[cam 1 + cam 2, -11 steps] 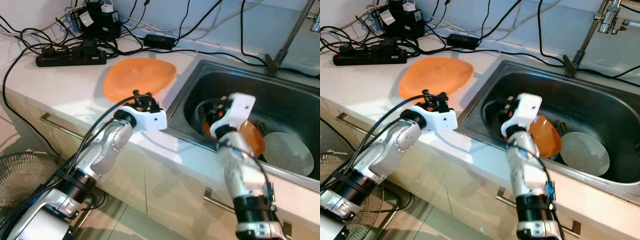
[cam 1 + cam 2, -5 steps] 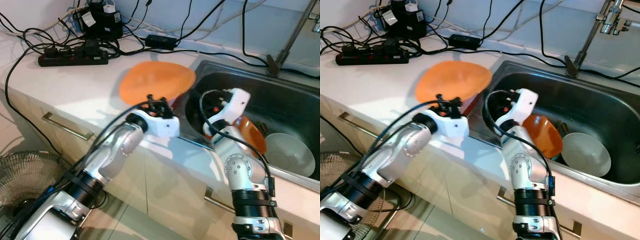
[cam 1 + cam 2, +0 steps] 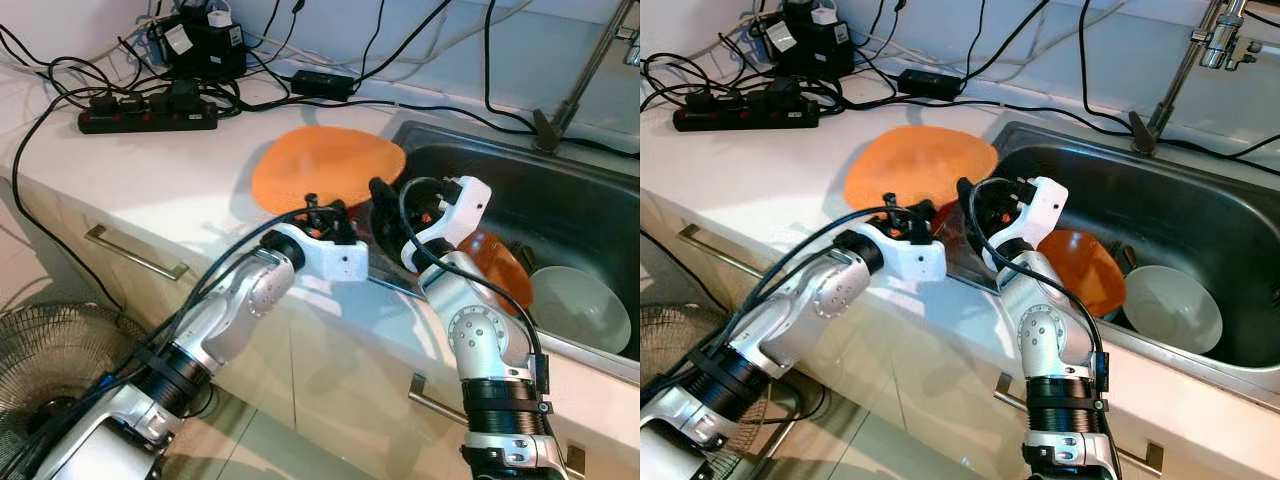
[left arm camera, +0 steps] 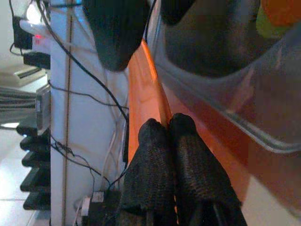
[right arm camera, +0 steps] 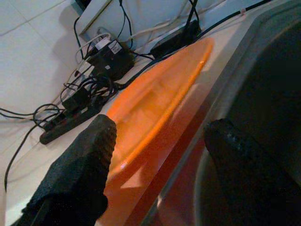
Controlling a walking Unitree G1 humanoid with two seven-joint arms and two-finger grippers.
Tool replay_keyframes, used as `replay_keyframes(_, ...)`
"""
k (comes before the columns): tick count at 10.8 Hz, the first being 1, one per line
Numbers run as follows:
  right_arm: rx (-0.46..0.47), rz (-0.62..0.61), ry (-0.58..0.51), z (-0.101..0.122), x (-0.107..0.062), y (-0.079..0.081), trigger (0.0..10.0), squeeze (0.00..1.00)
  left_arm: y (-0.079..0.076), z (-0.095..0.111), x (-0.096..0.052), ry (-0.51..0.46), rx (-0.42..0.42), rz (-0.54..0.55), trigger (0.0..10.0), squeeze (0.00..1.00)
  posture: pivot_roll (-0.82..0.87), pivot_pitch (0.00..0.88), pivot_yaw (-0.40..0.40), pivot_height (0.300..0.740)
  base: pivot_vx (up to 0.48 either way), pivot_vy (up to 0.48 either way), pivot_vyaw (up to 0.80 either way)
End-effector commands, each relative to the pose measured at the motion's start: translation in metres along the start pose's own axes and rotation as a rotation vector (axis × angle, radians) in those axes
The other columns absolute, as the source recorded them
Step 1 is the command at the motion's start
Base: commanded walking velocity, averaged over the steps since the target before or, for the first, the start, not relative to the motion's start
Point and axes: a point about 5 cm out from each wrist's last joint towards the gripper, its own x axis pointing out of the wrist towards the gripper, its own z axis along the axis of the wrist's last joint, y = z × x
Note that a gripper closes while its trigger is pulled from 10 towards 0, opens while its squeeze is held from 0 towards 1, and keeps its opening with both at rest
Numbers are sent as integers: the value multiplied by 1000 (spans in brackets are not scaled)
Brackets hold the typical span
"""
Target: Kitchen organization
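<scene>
An orange plate [image 3: 325, 170] is tilted over the counter's edge by the sink [image 3: 560, 190], its near rim raised. My left gripper [image 3: 325, 208] is shut on that near rim; in the left wrist view its fingertips [image 4: 155, 134] pinch the thin orange edge [image 4: 148, 94]. My right gripper [image 3: 976, 205] is open at the sink's left rim, right beside the plate. The right wrist view has its two fingers [image 5: 80, 174] spread either side of the plate [image 5: 160, 99]. An orange bowl [image 3: 497, 270] and a white bowl [image 3: 575, 305] lie in the sink.
A power strip [image 3: 145, 112], chargers and many black cables [image 3: 330, 82] crowd the back of the white counter [image 3: 130, 180]. The faucet [image 3: 575, 85] stands behind the sink. A floor fan [image 3: 50, 350] sits low on the left, below the drawer handle [image 3: 135, 255].
My left gripper has carried the plate to the right, to the sink's edge, and its near rim is now raised. My right gripper has swung left, out of the basin toward the plate.
</scene>
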Motion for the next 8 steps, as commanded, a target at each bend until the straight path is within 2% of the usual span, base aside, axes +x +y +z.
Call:
replay_keyframes(1,12,12,0,2,1,4,10000,0,-11,9,-1,-40,12,-44,10000,0,124,43,-2,740,0,0,0)
replay_keyframes(6,10,-14,24,-6,4,3,10000,0,-12,15,-2,-62,4,-43,10000,0,133,36,-4,740,0,0,0)
replay_keyframes(7,12,-33,21,-6,5,0,5804,0,-11,16,-3,-63,4,-43,10000,0,136,38,-6,740,0,0,0)
replay_keyframes(8,10,-56,13,-5,7,-2,745,0,-12,16,-4,-63,3,-44,10000,0,137,40,-8,740,0,0,0)
